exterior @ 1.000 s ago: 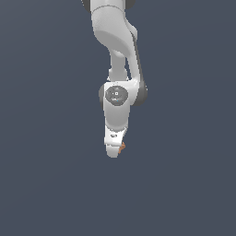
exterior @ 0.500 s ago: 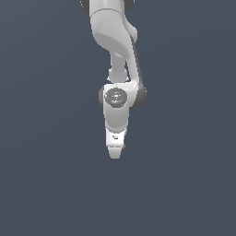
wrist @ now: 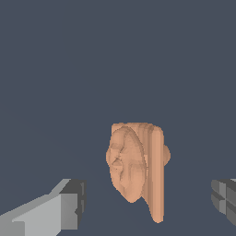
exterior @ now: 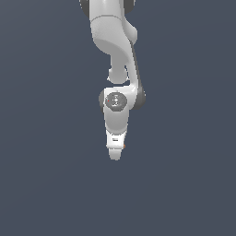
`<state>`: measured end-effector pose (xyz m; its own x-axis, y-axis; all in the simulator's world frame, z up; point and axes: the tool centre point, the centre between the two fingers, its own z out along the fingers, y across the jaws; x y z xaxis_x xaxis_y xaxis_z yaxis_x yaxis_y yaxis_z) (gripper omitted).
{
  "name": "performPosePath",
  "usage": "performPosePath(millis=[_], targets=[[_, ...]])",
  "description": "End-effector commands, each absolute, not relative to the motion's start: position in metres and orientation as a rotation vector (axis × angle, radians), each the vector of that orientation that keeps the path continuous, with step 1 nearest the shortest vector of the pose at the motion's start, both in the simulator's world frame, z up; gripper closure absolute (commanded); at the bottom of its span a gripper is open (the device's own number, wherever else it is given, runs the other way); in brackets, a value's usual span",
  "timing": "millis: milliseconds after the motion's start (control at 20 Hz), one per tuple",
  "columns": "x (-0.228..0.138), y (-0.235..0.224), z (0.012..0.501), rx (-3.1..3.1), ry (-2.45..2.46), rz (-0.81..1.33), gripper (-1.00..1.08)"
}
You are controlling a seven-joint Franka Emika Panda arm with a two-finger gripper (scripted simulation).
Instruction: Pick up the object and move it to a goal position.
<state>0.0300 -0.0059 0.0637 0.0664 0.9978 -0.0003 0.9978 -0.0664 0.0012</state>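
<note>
The object (wrist: 136, 166) is an orange-brown lumpy piece with a broad rounded top and a narrow bottom. In the wrist view it lies on the grey floor between my two fingers (wrist: 69, 205), apart from both pads. My gripper (wrist: 147, 205) is open around it. In the exterior view the white gripper (exterior: 115, 154) points down and covers nearly all of the object; only a small orange speck of the object (exterior: 124, 146) shows at the hand's edge toward the exterior view's right.
A flat dark grey floor (exterior: 46, 184) surrounds the arm on all sides. The white arm (exterior: 115, 55) comes down from the top of the exterior view.
The gripper has come lower over the object. The orange piece that showed beside the fingertips a second ago is now almost fully hidden behind the hand.
</note>
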Motion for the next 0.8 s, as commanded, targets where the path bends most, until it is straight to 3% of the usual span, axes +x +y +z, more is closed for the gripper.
performPosePath(millis=[0,400,450,750], targets=[[0.029,-0.006,0.050,2.292,2.148,0.000,-0.92],[0.030,-0.006,0.030,2.291,2.150,0.000,-0.92],[0.030,-0.006,0.030,2.291,2.150,0.000,1.08],[0.030,-0.006,0.030,2.291,2.150,0.000,1.08]])
